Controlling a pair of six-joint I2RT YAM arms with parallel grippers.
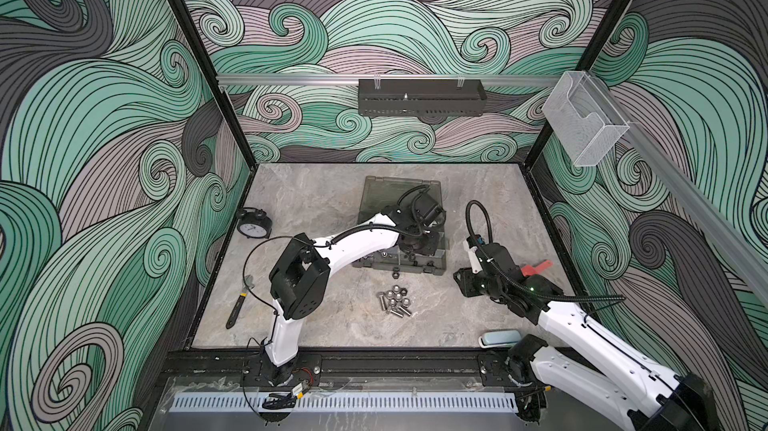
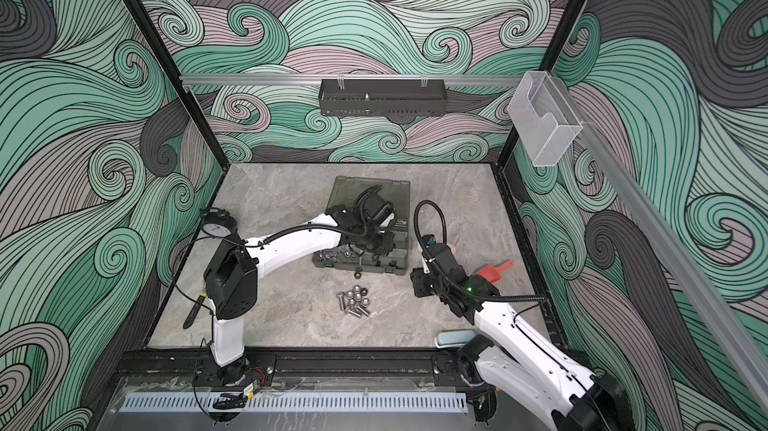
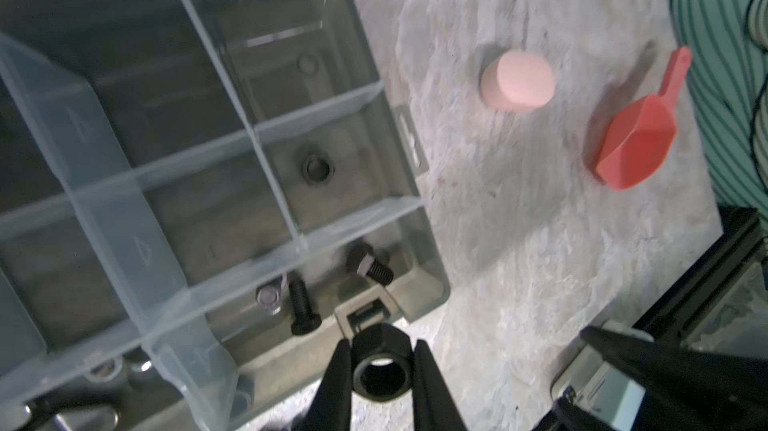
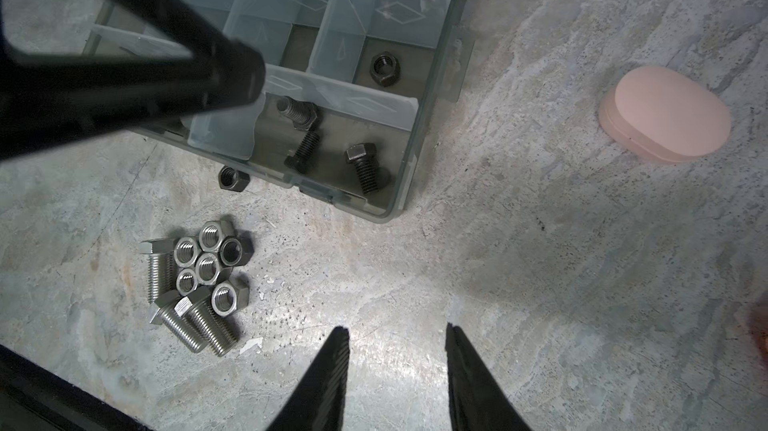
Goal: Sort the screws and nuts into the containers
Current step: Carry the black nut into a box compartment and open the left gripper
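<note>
My left gripper (image 3: 381,348) is shut on a black nut (image 3: 380,338), held just above the front rim of the grey-green organizer case (image 3: 432,279). One compartment holds a black nut (image 3: 318,168); the one beside it holds black screws (image 3: 370,269) and a silver screw (image 3: 269,300). A pile of silver screws and nuts (image 1: 395,302) (image 4: 195,275) lies on the table in front of the case. A lone black nut (image 4: 233,178) sits against the case's front wall. My right gripper (image 4: 397,333) hangs open over bare table beside the pile, empty.
A pink puck (image 4: 665,113) and a red scoop (image 3: 636,129) lie to the right of the case. An alarm clock (image 1: 254,223) and a wrench (image 1: 237,308) sit along the left edge. A light blue box (image 1: 500,337) rests at the front right.
</note>
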